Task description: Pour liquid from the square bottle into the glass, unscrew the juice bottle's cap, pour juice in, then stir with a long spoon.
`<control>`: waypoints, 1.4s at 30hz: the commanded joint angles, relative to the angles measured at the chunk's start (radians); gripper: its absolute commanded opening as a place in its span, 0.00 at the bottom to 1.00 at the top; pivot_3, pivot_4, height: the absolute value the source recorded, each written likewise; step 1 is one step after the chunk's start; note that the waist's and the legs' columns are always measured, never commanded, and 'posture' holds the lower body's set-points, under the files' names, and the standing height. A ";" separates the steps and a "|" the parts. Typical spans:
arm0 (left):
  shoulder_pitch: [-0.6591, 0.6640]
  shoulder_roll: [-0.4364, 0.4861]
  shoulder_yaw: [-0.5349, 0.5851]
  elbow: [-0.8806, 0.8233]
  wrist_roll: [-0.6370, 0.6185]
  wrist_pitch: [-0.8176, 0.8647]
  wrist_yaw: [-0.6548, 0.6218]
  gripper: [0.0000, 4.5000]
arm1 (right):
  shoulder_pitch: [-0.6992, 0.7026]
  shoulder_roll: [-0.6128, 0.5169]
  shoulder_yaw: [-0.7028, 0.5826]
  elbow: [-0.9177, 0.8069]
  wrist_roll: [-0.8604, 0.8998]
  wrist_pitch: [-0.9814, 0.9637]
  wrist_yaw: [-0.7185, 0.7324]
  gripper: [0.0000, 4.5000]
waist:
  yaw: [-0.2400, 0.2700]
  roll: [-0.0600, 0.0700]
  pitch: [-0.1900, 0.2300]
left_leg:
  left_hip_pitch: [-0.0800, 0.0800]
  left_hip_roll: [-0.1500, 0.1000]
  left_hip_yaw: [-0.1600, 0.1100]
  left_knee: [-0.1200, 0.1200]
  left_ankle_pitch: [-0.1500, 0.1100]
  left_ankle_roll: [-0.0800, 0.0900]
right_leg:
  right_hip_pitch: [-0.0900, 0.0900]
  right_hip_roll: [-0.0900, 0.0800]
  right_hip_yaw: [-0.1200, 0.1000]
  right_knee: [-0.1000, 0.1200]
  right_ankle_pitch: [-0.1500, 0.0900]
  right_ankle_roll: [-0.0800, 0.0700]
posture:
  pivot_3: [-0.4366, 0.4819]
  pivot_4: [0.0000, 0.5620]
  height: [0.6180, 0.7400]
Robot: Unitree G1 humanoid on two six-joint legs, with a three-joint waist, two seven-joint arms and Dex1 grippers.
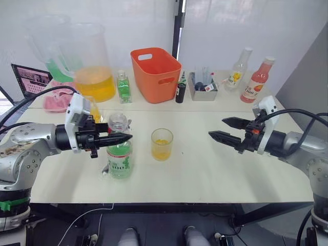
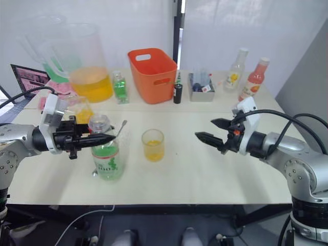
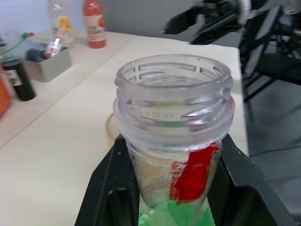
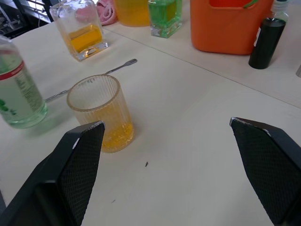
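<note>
Spanning both head views, the counter (image 1: pixel 215 174) carries everything, so I take the things by size from there. Biggest of the task's own things is the juice bottle (image 1: pixel 119 154), standing upright near the counter's left front, its cap already off and green juice filling it to above the label. The left tool (image 1: pixel 114 138) is pinching its neck just under the threads, as the left wrist view shows. Thin clear plastic like this should be light and somewhat springy, likely to dent under a hard squeeze and to slip where the label is glossy; the stiff ring below the threads looks the soundest place to hold, and the bottle will probably tip easily when tilted.

Next, the square bottle (image 4: pixel 80 29) stands behind it, with amber liquid low inside; it looks heavy, rigid and breakable.

The glass (image 1: pixel 162 144) sits mid-counter, well apart from both tools, holding a little yellow liquid; ribbed walls should give grip, yet it is fragile and light enough to skid.

Slimmest is the long spoon (image 4: pixel 94 79), lying flat between the glass and the square bottle; stiff metal, awkward to lift, best taken by its raised end.

The right tool (image 1: pixel 224 129) hovers spread and empty to the right.
</note>
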 commanded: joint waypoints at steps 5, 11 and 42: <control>-0.154 -0.027 -0.067 0.135 0.147 -0.215 -0.015 0.28 | 0.026 -0.020 -0.029 -0.113 0.085 0.038 -0.008 1.00 | 0.002 0.000 0.000 | -0.001 0.000 -0.005 0.000 0.000 0.000 | 0.000 0.001 -0.003 0.002 0.000 0.001 | 0.48 0.27 0.96; -0.362 -0.092 -0.173 0.401 0.341 -0.501 -0.046 0.28 | 0.081 0.001 -0.091 -0.207 0.177 0.066 -0.100 1.00 | 0.017 0.000 0.000 | -0.004 0.000 -0.008 0.002 0.000 0.000 | 0.000 0.003 -0.004 0.003 0.000 0.002 | 0.48 0.27 0.96; -0.683 -0.292 -0.428 1.150 1.054 -1.666 0.470 0.28 | 0.207 0.002 -0.108 -0.374 0.406 0.023 -0.511 1.00 | 0.019 -0.003 -0.001 | -0.006 0.015 0.021 0.013 -0.004 0.000 | -0.014 0.019 0.028 0.003 0.017 0.006 | 0.48 0.27 0.92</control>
